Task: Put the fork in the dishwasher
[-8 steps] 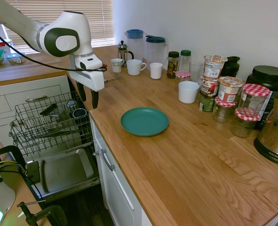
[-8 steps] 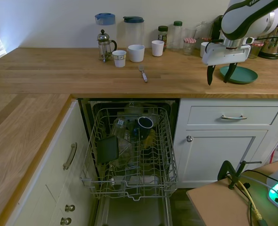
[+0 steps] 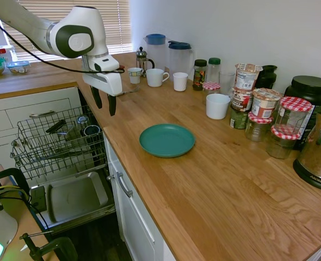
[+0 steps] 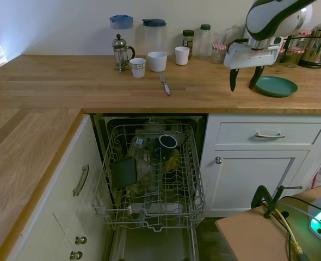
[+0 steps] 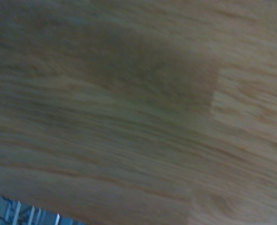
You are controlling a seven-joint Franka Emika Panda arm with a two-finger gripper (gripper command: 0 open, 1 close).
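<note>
The fork (image 4: 164,84) lies flat on the wooden counter in front of the white cups; in the first exterior view only a sliver of the fork (image 3: 128,91) shows just past the hand. My gripper (image 4: 242,82) hangs open and empty above the counter, between the fork and the teal plate (image 4: 275,86), fingers pointing down. In the first exterior view the gripper (image 3: 105,105) is over the counter edge beside the dishwasher. The dishwasher (image 4: 149,174) is open, its wire rack (image 3: 57,141) pulled out with a dark mug and other dishes in it. The wrist view shows blurred wood and a bit of the dishwasher rack at the bottom left.
A French press (image 4: 119,51), two pitchers and white cups (image 4: 157,61) stand behind the fork. Jars (image 3: 264,109) and a white mug (image 3: 217,106) line the wall side. The dishwasher's door (image 3: 73,198) lies dropped down below the rack. White drawers (image 4: 269,133) flank it.
The gripper has risen a little and shifted along the counter toward the fork, away from the plate. It stays open. The fork has not moved.
</note>
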